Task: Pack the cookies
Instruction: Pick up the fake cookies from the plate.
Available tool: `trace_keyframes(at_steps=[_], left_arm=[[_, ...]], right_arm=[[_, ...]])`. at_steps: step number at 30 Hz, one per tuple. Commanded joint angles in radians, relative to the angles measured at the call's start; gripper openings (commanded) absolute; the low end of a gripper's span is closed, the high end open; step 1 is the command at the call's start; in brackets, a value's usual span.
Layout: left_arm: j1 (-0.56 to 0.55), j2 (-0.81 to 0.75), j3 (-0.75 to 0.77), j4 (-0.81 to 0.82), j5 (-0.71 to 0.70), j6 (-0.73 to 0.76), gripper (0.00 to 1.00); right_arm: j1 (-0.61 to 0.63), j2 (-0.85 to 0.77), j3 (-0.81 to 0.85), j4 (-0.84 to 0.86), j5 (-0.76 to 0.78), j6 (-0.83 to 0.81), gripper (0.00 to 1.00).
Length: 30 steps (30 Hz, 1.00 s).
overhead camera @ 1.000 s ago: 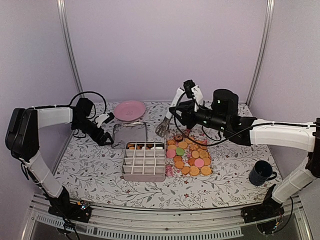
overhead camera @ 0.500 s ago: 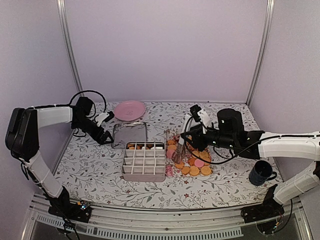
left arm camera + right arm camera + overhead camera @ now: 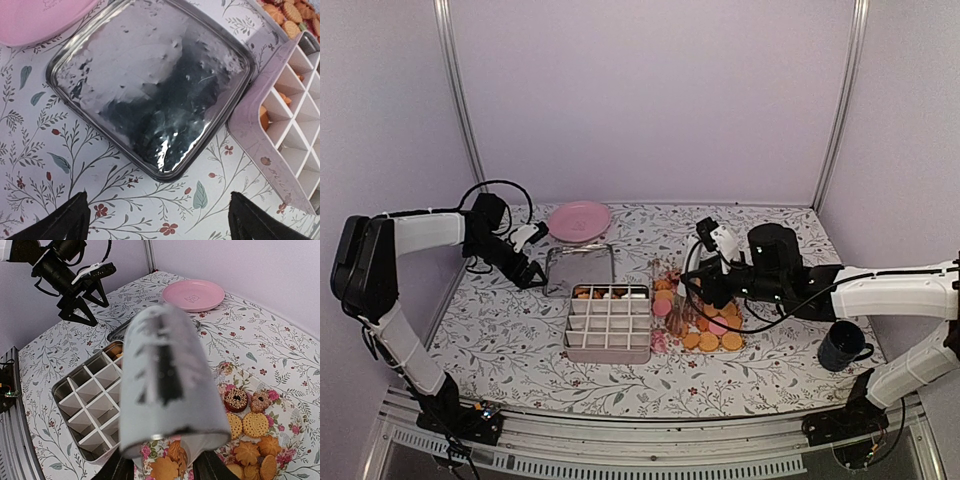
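Observation:
The cookies (image 3: 710, 340) lie in a heap on a floral paper right of the divided tin box (image 3: 608, 340); a few more sit in the box's far row (image 3: 595, 293). My right gripper (image 3: 692, 294) is shut on grey tongs (image 3: 676, 303) that point down onto the heap's left edge. In the right wrist view the tongs (image 3: 165, 385) are a big blur between my right gripper's jaws (image 3: 160, 472), with cookies (image 3: 255, 425) and the box (image 3: 90, 400) below. My left gripper (image 3: 527, 270) hangs open and empty left of the tin lid (image 3: 578, 270); its wide-set jaws (image 3: 160, 225) frame bare cloth.
A pink plate (image 3: 578, 220) stands behind the lid at the back. A dark mug (image 3: 842, 347) sits at the right, under my right forearm. The shiny lid (image 3: 150, 85) touches the box's far-left corner (image 3: 250, 125). Purple walls close in the table on three sides.
My right arm has swung down and right with the tongs, from above the cloth right of the lid onto the cookie heap. The left arm has not moved.

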Motion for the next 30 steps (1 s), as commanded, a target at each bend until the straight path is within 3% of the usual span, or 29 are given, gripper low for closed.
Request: trace_keyframes(at_steps=[1, 13, 23, 30], left_arm=[[-0.002, -0.014, 0.025, 0.000, 0.012, 0.000, 0.97], [-0.001, -0.015, 0.040, -0.001, 0.031, -0.005, 0.97], [-0.004, -0.003, 0.052, -0.010, 0.028, -0.007, 0.96], [-0.004, -0.003, 0.052, -0.010, 0.021, 0.000, 0.96]], right_arm=[[0.011, 0.028, -0.012, 0.057, 0.042, -0.012, 0.40], [0.024, 0.044, -0.061, 0.077, 0.054, 0.015, 0.37], [0.025, -0.021, -0.002, 0.035, 0.059, 0.007, 0.03], [0.025, -0.046, 0.087, 0.015, 0.061, -0.022, 0.00]])
